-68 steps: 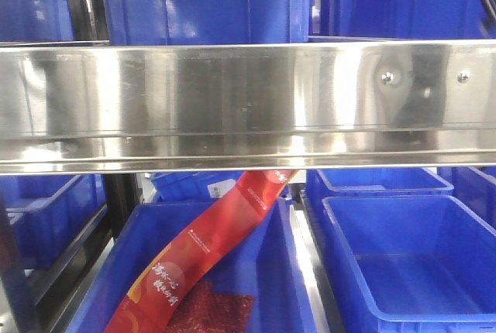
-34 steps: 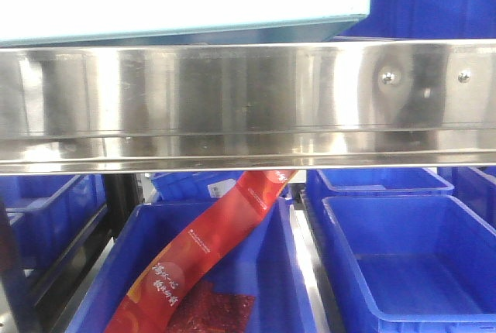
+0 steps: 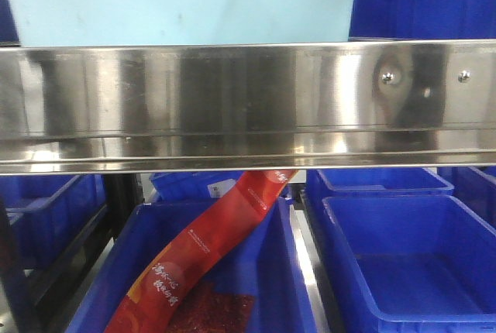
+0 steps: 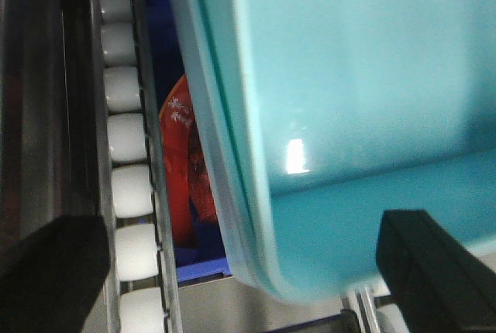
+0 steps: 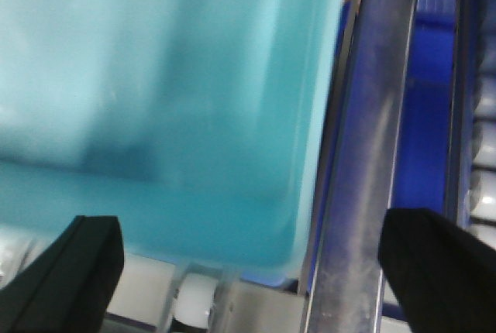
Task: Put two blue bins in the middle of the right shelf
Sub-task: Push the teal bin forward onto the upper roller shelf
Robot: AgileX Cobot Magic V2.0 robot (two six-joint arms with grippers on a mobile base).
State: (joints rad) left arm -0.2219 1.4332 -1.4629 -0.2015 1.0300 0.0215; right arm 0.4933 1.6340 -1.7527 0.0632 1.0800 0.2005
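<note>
Both hands looked spread, the left hand (image 4: 232,271) and right hand (image 5: 248,263) each straddling the pale teal bin (image 3: 186,4) without visibly clamping it. Seemingly rigid, smooth plastic, probably light and slippery; its rim seemed the best hold. It sat above the steel shelf rail (image 3: 248,101), roller tracks (image 4: 128,193) alongside.

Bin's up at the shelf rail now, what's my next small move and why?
Probably ease the pale blue bin forward and level onto the white rollers. The front view shows it just above the steel rail; the left wrist view shows its rounded corner beside the roller track, so it looks clear to slide in.
</note>
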